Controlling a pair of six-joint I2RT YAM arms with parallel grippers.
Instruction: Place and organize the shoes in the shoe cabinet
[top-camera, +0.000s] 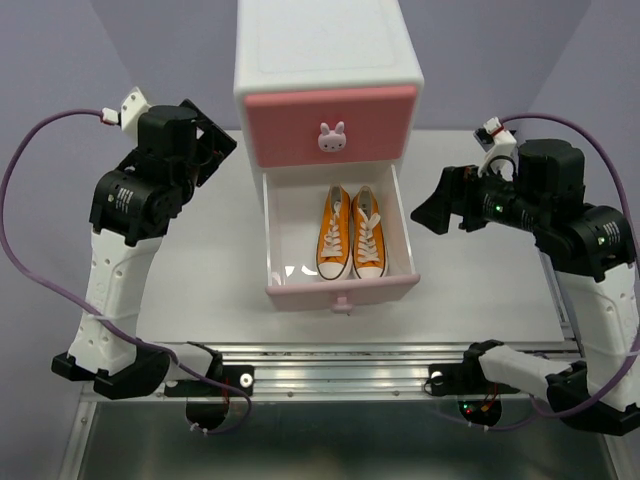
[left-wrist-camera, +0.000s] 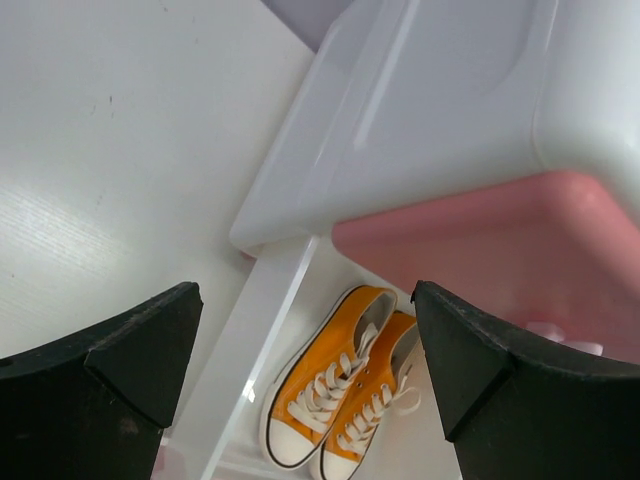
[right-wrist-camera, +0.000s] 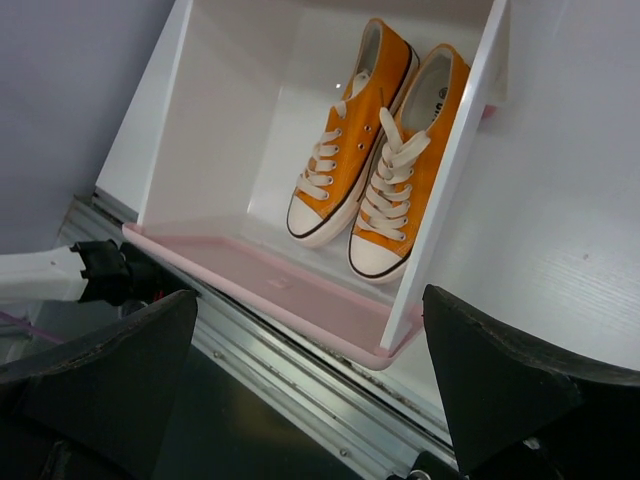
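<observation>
The white shoe cabinet (top-camera: 327, 50) stands at the back middle of the table. Its deeper pink upper drawer (top-camera: 290, 125) with the bunny knob (top-camera: 332, 136) is shut. The pale pink lower drawer (top-camera: 300, 292) is pulled out, and two orange shoes (top-camera: 335, 232) (top-camera: 369, 232) lie side by side in it, toes toward me. My left gripper (top-camera: 215, 150) hangs open and empty left of the cabinet, looking down at the shoes (left-wrist-camera: 320, 390). To the right of the drawer my right gripper (top-camera: 432, 210) is open and empty, with the pair (right-wrist-camera: 345, 150) beyond its fingers.
An aluminium rail (top-camera: 330, 360) runs along the table's near edge just in front of the open drawer's front. Purple cables (top-camera: 30, 270) loop off both arms. White tabletop (top-camera: 200, 280) lies on both sides of the drawer.
</observation>
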